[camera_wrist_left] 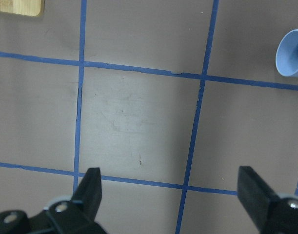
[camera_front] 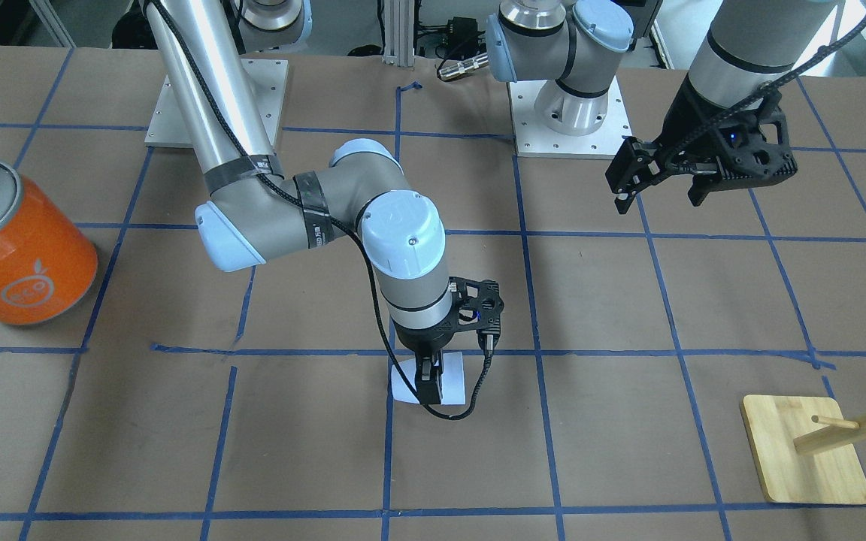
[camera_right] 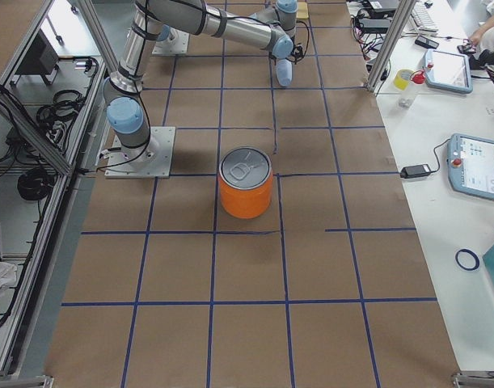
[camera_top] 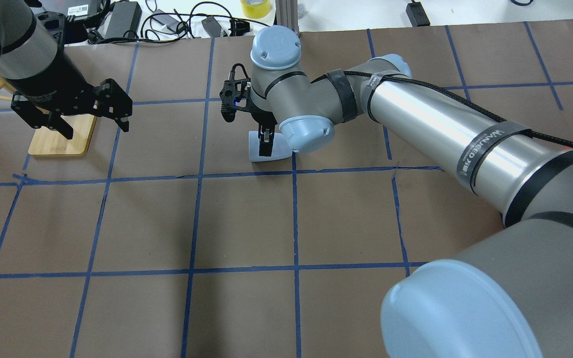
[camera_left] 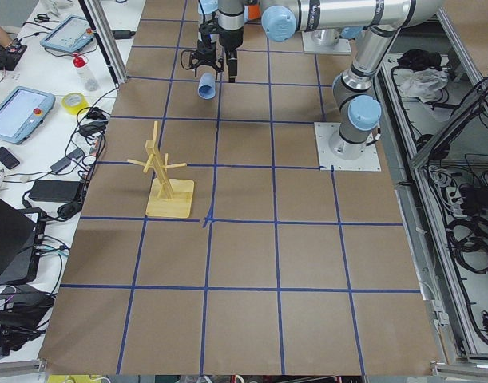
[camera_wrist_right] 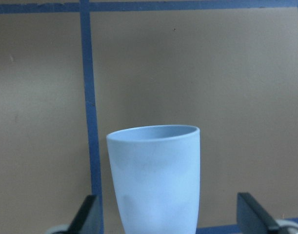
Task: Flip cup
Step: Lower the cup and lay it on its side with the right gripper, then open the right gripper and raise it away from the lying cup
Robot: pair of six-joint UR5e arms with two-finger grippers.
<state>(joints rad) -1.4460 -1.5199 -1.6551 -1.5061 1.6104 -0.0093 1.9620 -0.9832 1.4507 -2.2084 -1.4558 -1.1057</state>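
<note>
The cup [camera_front: 453, 376], a small pale blue-white tumbler, lies on its side on the brown table near the middle. Its open rim points toward the robot's left, and its bluish inside shows in the left wrist view [camera_wrist_left: 291, 53]. My right gripper [camera_front: 429, 385] reaches straight down over it. In the right wrist view the cup [camera_wrist_right: 156, 180] sits between the fingers [camera_wrist_right: 86, 214], which stand wide apart and clear of its sides. The right gripper is open. My left gripper [camera_front: 658, 194] hangs open and empty above the table, well off to the cup's side.
A large orange can with a silver top [camera_front: 19, 240] stands at the table's end on the robot's right. A wooden peg rack on a bamboo base [camera_front: 805, 451] stands on the robot's left, near the left gripper [camera_top: 95, 124]. Blue tape lines grid the table.
</note>
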